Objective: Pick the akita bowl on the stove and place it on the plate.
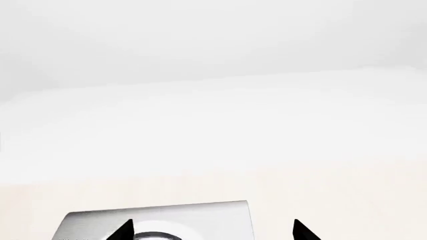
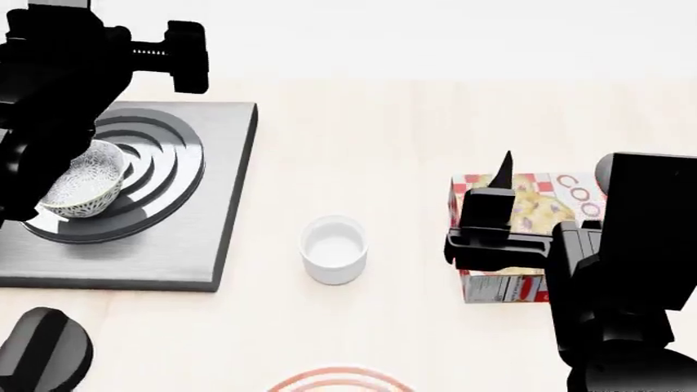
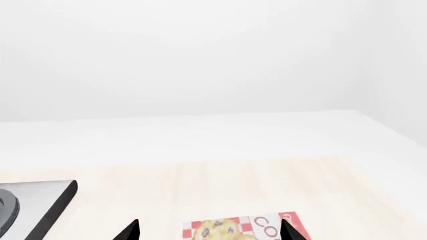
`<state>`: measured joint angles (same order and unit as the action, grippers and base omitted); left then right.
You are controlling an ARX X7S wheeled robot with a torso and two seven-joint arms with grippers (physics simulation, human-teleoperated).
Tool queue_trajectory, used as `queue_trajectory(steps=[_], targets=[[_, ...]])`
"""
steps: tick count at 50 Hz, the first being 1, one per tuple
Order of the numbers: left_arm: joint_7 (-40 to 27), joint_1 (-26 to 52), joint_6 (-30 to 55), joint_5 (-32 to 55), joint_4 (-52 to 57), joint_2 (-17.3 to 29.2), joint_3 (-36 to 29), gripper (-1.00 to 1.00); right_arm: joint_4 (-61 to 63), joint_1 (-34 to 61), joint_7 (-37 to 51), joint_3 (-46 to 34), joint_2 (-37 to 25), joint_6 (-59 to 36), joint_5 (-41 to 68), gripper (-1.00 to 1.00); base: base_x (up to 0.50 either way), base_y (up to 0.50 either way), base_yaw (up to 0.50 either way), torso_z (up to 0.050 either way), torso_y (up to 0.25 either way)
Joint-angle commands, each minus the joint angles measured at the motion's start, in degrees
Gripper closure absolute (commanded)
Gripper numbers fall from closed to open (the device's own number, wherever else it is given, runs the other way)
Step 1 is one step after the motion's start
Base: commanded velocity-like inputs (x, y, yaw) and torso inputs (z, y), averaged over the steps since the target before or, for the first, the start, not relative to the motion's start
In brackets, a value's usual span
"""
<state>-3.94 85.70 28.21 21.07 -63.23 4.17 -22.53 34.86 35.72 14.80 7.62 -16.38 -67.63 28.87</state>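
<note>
Speckled black on white, the akita bowl [image 2: 85, 188] is sitting upright on the stove [image 2: 207, 245], on the near-left part of the black burner rings [image 2: 163, 163]. Your left arm [image 2: 49, 98] is covering the bowl's left edge in the head view, so you are seeing only part of its rim there. The left gripper [image 1: 212, 231] is showing in its wrist view as two dark fingertips [image 1: 122, 231] set well apart with nothing between them, so the jaws are standing spread; below them that camera is catching the stove's grey slab and a pale curved rim at the picture's edge, too cut off to name for sure.

Near the stove's front corner the black knob [image 2: 42, 353] is lying on the table [image 2: 360, 139], cropped by the frame. A plain white cup [image 2: 333, 248] is standing between the stove and a cookie box [image 2: 534, 200]. The plate [image 2: 338, 381] is only just peeking in at the head view's near edge, as red rings and a sliver of white; neither wrist camera is showing it.

Your right gripper [image 3: 209, 230] is hanging over the cookie box, its two tips [image 3: 131, 231] also spread wide and holding nothing. The right wrist view is catching the box's printed top and one stove corner, while the head view is hiding much of the box behind the right arm [image 2: 621, 269].
</note>
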Motion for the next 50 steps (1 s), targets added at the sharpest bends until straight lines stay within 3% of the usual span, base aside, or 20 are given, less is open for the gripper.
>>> queue_trajectory(steps=[1,15,25,35,50], targets=[[0.71,-1.03,0.19,-0.43,1.70,0.37,-1.45,-1.00,-0.13,-0.12,0.17,-0.14,-0.13,0.27,0.27,-1.00,0.00,0.00,0.00,0.012,-0.250],[0.37,-0.59,-0.37,-0.51,1.18,0.30,-2.12,-1.00,-0.10,0.06,0.54,-0.15,-0.21,0.05,0.78,-1.00,0.00,0.00,0.00,0.004,-0.125],[-0.09,-1.62,4.89,-1.55,4.83,0.50,-4.78,-1.00,-0.11,0.03,0.72,-0.25,-0.38,0.11,1.04,-1.00,0.00,0.00,0.00,0.001,-0.037],[-4.41,-0.21,5.49,-6.59,-2.27,-0.91,-9.78,-1.00,-0.18,-0.06,0.86,-0.26,-0.55,0.25,1.32,-1.00,0.00,0.00,0.00,0.000,0.000],[-7.56,-0.15,3.61,-8.18,-9.54,-2.27,-11.39,-1.00,-0.48,-0.15,1.08,-0.38,-0.74,0.66,1.61,-1.00,0.00,0.00,0.00,0.000,0.000]])
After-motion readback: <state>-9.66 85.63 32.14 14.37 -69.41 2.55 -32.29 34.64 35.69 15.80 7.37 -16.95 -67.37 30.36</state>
